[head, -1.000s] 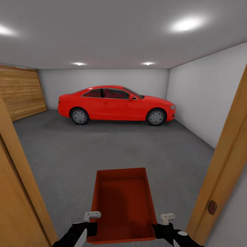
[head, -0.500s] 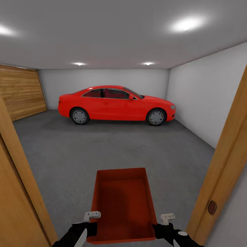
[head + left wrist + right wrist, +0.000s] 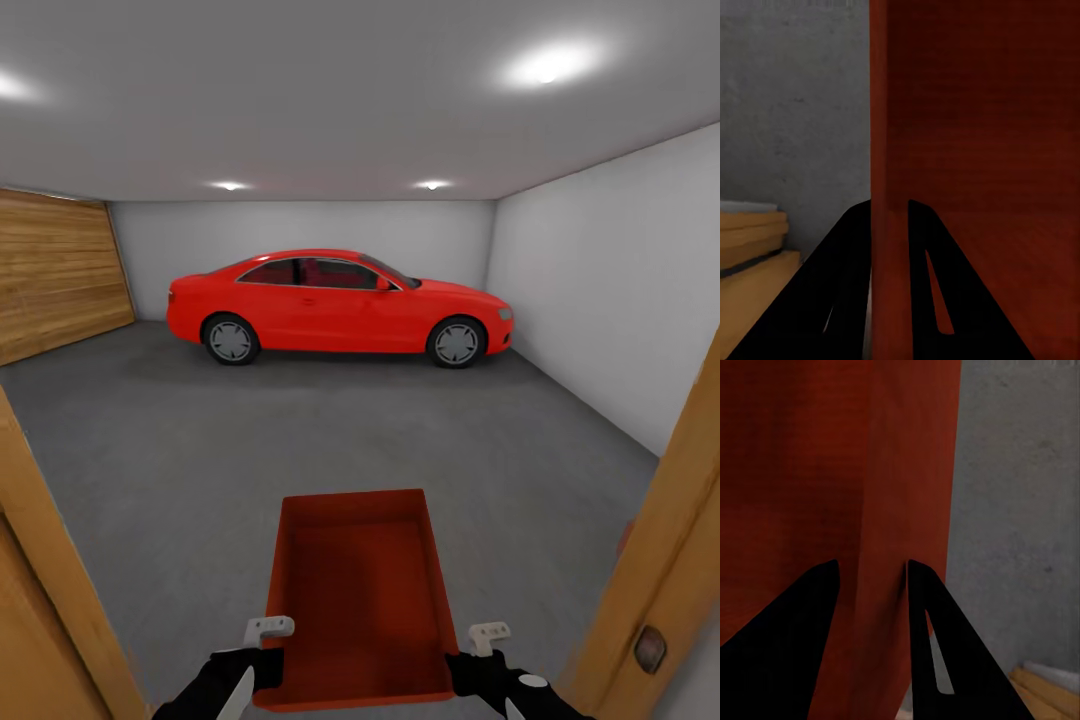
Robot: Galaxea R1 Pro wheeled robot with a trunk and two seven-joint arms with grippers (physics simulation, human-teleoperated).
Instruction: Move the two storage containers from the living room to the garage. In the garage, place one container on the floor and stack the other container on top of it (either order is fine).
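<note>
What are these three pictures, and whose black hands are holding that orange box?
Those belong to a robot on wheels with two arms. The big picture comes from a camera on its head, looking forward and down. It is at a wooden doorway, looking into a garage with a grey concrete floor and a red car parked at the far wall.

The robot carries a red-orange storage container, an open box with nothing in it. Its left end effector pinches one side wall and its right end effector pinches the other.

The two smaller pictures come from cameras near each wrist. There you see black fingers squeezing the thin orange wall from both sides, with the floor behind.
</note>
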